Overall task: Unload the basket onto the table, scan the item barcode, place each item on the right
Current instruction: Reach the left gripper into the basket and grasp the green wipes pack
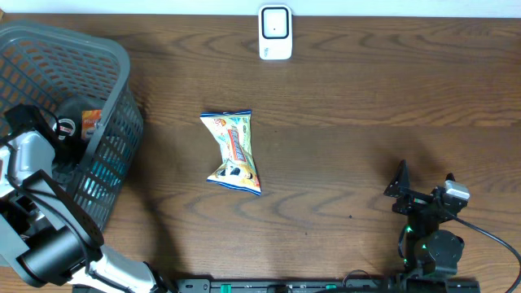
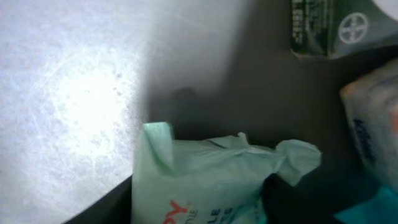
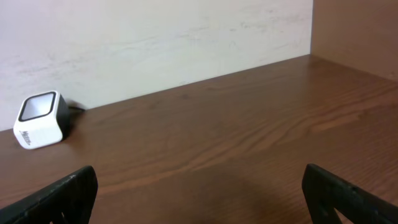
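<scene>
Wooden tabletop (image 1: 350, 163) with a grey mesh basket (image 1: 114, 65) at its left edge. The left gripper (image 1: 72, 130) reaches into the basket; its jaws are about half open, but whether they are moving cannot be told. Below its camera lies a pale green packet (image 2: 205, 180), of whose print a red "Y" and a blue "LE" are legible. A dark green box (image 2: 336, 28) nearby bears the Bayer cross. 1 snack packet (image 1: 234, 152) lies mid-tabletop, well apart from both grippers, print unreadable. White scanner (image 1: 275, 32) at the far edge. Right gripper (image 1: 425, 181), near right corner: jaws wide, empty.
</scene>
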You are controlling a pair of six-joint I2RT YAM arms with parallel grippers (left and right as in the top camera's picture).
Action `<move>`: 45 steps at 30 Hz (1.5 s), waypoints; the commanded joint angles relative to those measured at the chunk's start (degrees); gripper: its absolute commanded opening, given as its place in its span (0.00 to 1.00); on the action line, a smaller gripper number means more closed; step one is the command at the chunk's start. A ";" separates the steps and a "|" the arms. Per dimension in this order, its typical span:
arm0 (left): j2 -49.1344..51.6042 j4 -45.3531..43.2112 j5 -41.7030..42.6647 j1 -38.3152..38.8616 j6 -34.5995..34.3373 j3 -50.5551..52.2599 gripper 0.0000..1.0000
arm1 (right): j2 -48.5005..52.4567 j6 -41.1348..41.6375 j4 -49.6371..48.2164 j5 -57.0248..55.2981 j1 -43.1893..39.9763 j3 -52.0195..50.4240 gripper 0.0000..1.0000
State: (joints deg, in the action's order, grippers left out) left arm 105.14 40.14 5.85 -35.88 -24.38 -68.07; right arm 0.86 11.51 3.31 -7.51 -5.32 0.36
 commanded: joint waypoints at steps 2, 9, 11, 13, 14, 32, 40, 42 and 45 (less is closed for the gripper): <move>2.49 4.85 -0.94 -0.50 1.68 1.46 0.45 | -0.11 0.24 0.20 -0.31 0.48 -0.04 0.99; -4.42 9.84 -0.92 -4.48 1.38 -2.91 0.41 | -0.11 0.24 0.17 -0.28 0.48 -0.04 0.99; -7.91 10.32 -0.87 -5.95 0.92 -3.32 0.41 | -0.11 0.24 0.17 -0.31 0.48 -0.04 0.99; -11.72 10.29 -0.90 -7.17 0.22 -3.32 0.41 | -0.11 0.24 0.20 -0.28 0.48 -0.04 0.99; -13.99 10.23 -0.90 -7.82 -0.07 -3.32 0.41 | -0.11 0.24 0.20 -0.28 0.48 -0.04 0.99; -18.01 11.89 1.40 -8.79 -1.18 -0.66 0.92 | -0.11 0.24 0.20 -0.31 0.48 -0.04 0.99; -3.50 11.58 5.55 -8.76 -1.14 -0.59 0.93 | -0.11 0.24 0.20 -0.31 0.48 -0.04 0.99; -1.07 11.47 5.51 -8.79 -0.70 -0.59 0.93 | -0.11 0.24 0.20 -0.31 0.48 -0.04 0.99; 2.12 11.37 5.53 -8.76 -0.46 -0.59 0.93 | -0.11 0.24 0.20 -0.31 0.48 -0.04 0.99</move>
State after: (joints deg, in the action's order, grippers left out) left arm 104.90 51.35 10.63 -44.62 -25.45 -69.23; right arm 0.86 11.51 3.29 -7.51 -5.32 0.36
